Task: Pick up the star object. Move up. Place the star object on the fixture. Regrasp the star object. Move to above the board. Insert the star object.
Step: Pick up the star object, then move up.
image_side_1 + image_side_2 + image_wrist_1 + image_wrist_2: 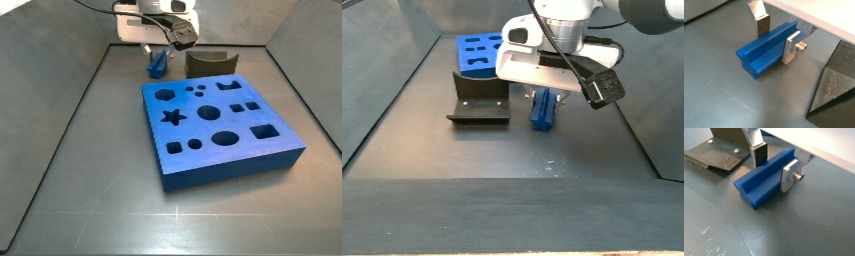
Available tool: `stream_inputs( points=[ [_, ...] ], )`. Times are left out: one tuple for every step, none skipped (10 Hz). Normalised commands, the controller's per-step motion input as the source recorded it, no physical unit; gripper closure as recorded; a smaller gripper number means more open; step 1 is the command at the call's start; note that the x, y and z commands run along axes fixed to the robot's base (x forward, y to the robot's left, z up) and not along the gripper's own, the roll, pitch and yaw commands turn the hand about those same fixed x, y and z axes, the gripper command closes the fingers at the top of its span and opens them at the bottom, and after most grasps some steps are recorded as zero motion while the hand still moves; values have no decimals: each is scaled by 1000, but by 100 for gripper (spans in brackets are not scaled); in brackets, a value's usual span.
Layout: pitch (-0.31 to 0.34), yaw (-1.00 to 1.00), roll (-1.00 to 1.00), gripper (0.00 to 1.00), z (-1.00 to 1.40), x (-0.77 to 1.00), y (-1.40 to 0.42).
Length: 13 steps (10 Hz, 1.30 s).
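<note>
Dark grey matte floor [80, 150], walled on the sides. Arm reaches down at the far end; gripper [777, 35] low over the floor, beside the fixture [478, 104]. Fingers [791, 174] closed on the one star peg [765, 177], flat plates pressing its two long sides; its lower end sits at or just above the floor. One board [221, 130] lies well apart, mid-floor. One fixture, bare.

A robotics lab test cell; a dark grey floor [94, 170] walled by plain grey panels [396, 75]; the gripper [774, 165] of a white arm hangs over it, clasping the star object [763, 179]; just beside it stands the fixture [480, 103]; farther off lies the board [214, 125], cut with shaped holes.
</note>
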Motion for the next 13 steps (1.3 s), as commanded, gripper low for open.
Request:
stream_inputs(
  points=[
    [0,0,0,100,0,0,0],
    [0,0,0,100,0,0,0],
    [0,0,0,100,0,0,0],
    [0,0,0,100,0,0,0],
    [0,0,0,100,0,0,0],
    [0,0,0,100,0,0,0],
    [0,0,0,100,0,0,0],
    [0,0,0,100,0,0,0],
    [0,0,0,100,0,0,0],
    [0,0,0,100,0,0,0],
    [0,0,0,100,0,0,0],
    [0,0,0,100,862,0,0],
    [-16,-28,0,100,882,24,-16]
  ],
)
